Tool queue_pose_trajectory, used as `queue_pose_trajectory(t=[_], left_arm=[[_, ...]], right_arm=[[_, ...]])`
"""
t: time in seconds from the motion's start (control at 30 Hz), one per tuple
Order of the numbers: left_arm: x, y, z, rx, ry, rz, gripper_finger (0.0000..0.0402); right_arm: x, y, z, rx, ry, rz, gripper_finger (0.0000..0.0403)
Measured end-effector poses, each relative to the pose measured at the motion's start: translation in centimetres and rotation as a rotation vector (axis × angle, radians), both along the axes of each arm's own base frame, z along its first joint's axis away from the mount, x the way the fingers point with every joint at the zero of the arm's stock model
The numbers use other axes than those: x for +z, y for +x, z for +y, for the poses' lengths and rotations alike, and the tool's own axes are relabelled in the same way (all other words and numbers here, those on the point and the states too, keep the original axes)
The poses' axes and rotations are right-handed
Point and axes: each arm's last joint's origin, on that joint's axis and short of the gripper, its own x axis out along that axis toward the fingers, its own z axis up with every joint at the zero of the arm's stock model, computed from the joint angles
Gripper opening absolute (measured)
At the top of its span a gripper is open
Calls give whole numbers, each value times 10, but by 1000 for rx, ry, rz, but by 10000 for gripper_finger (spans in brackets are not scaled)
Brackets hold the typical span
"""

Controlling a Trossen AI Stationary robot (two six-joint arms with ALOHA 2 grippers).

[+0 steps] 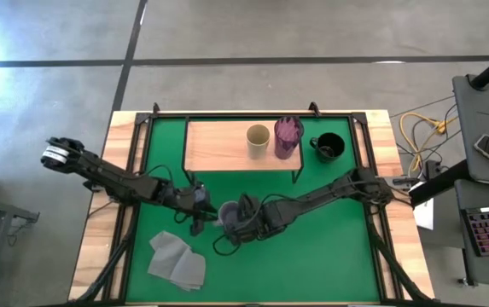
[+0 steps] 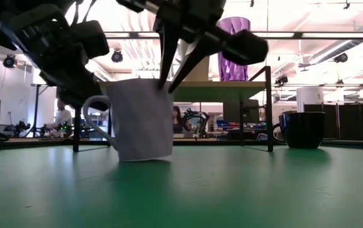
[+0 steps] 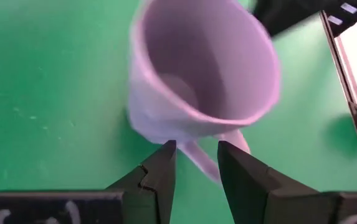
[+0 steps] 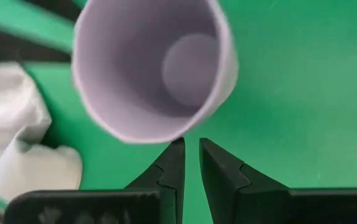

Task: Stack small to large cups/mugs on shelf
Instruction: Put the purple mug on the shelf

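Note:
The lavender-grey mug (image 1: 227, 213) stands tilted on the green mat, its handle (image 3: 200, 158) toward my left gripper. My left gripper (image 3: 197, 149) is open, with one finger on each side of the handle. My right gripper (image 4: 192, 144) is open by a narrow gap, its tips just outside the mug's rim (image 4: 166, 134) on the side away from the handle. The tan cup (image 1: 258, 139) and the purple tumbler (image 1: 288, 135) stand on the wooden shelf (image 1: 214, 145). The black mug (image 1: 328, 147) stands on the mat right of the shelf. My left gripper has the mug's handle (image 3: 197, 163) between its two fingers, slanting down from the table's left; I cannot tell whether the fingers touch it. My right gripper slants down from the right to the rim's outer side (image 2: 168, 87); I cannot tell whether it touches the rim.
A grey folded cloth (image 1: 177, 260) lies on the mat near the front left. The shelf's black legs (image 2: 269, 107) stand behind the mug. Bare board shows on the shelf's left half. Open mat lies at the front right.

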Motion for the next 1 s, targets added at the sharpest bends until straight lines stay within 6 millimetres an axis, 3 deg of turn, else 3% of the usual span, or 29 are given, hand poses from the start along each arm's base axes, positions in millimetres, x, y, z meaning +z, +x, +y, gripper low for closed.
queue_pose_trajectory(t=[0.4,0.73,1.0], left_arm=[[0,-3,-8,-21,-20,4,105],[1,-2,-9,-22,-25,-8,105],[2,-3,-11,-35,-27,-15,105]], right_arm=[[0,8,-30,25,-47,21,43],[0,9,-38,30,-66,31,43],[0,-2,-40,28,-102,122,43]])
